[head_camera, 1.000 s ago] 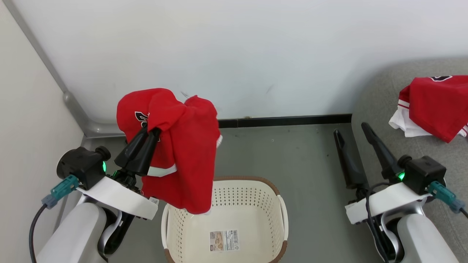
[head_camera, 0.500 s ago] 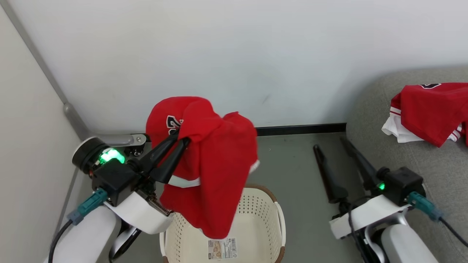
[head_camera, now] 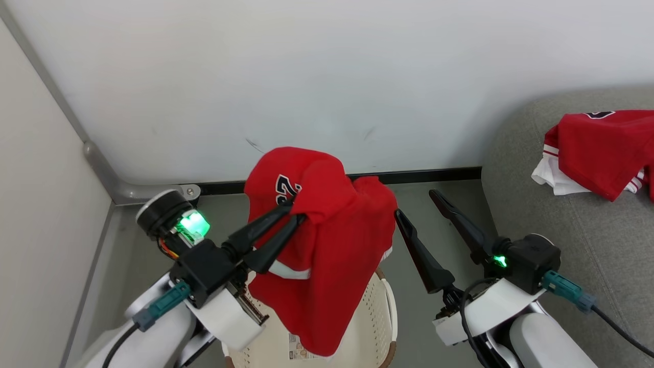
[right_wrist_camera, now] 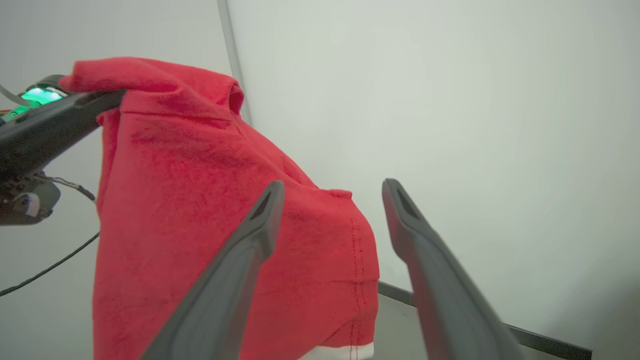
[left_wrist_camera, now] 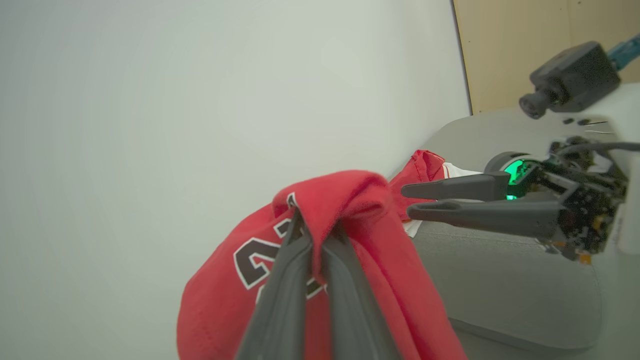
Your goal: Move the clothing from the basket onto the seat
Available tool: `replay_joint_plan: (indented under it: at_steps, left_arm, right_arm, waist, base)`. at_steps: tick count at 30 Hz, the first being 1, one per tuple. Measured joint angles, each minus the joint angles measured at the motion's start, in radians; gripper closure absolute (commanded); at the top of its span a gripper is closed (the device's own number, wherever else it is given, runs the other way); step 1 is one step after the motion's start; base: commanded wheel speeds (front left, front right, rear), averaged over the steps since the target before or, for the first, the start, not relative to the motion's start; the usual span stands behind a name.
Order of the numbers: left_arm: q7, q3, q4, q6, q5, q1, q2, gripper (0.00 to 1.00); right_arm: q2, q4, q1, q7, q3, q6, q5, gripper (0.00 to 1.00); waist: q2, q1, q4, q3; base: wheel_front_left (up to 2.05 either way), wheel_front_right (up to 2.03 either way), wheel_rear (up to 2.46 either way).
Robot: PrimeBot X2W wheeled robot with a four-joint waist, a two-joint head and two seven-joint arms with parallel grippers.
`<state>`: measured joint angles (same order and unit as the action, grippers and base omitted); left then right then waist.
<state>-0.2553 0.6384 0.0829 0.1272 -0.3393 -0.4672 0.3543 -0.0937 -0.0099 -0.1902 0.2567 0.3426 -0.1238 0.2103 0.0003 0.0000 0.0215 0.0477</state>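
Grey floor (head_camera: 127, 255) carries the basket (head_camera: 390, 306) nearest me. Above it, my left end effector (head_camera: 298, 210) clamps a red garment (head_camera: 332, 266), hanging free. My right end effector (head_camera: 416, 203) stands wide apart. Far right, the jersey (head_camera: 598, 148) lies on the sofa (head_camera: 562, 230).

Red garment (head_camera: 327, 245) (black-white logo) hangs above cream basket (head_camera: 379, 301); striped jersey (head_camera: 598, 148) lies crumpled on grey sofa (head_camera: 562, 230).
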Motion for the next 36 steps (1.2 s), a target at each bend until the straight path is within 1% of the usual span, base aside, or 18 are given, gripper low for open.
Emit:
replay_joint_plan:
  at_steps: [5, 10, 17, 26, 34, 35, 36]
  left_arm:
    - [0.005, 0.079, 0.002, 0.0, 0.001, -0.009, 0.0, 1.0]
    - [0.005, 0.141, 0.012, 0.0, 0.02, -0.06, 0.007, 1.0]
    - [0.005, 0.179, 0.019, 0.0, 0.034, -0.111, 0.023, 1.0]
    - [0.005, 0.235, 0.035, 0.0, 0.031, -0.158, 0.027, 1.0]
    - [0.005, 0.281, 0.059, 0.0, -0.005, -0.187, 0.023, 1.0]
    - [0.005, 0.285, 0.061, 0.0, -0.007, -0.193, 0.023, 1.0]
    - [0.005, 0.287, 0.062, 0.0, -0.012, -0.2, 0.023, 1.0]
  right_arm:
    - [-0.018, -0.014, -0.018, 0.0, 0.048, 0.0, 0.02, 0.0]
    - [-0.045, -0.021, -0.022, 0.0, 0.114, 0.0, 0.054, 0.0]
    - [-0.081, -0.035, -0.026, 0.0, 0.185, 0.0, 0.104, 0.0]
    - [-0.115, -0.033, -0.045, 0.0, 0.204, 0.0, 0.135, 0.0]
    - [-0.133, -0.017, -0.045, 0.0, 0.221, 0.0, 0.143, 0.0]
    - [-0.134, -0.016, -0.045, 0.0, 0.221, 0.0, 0.145, 0.5]
    - [-0.135, -0.016, -0.045, 0.0, 0.222, 0.0, 0.149, 0.69]
  waist:
    - [0.0, 0.0, -0.005, 0.005]
    - [-0.0001, 0.0, -0.009, 0.008]
    - [-0.0001, 0.0, -0.012, 0.012]
    - [-0.0001, 0.0, -0.015, 0.011]
    - [-0.0002, 0.0, -0.011, 0.006]
    - [-0.0002, 0.0, -0.01, 0.005]
    - [-0.0003, 0.0, -0.009, 0.004]
  base:
    - [0.0, 0.0, 0.0]
    - [0.0, 0.0, 0.0]
    - [0.0, 0.0, 0.0]
    - [0.0, 0.0, 0.0]
    - [0.0, 0.0, 0.0]
    - [0.0, 0.0, 0.0]
    - [0.0, 0.0, 0.0]
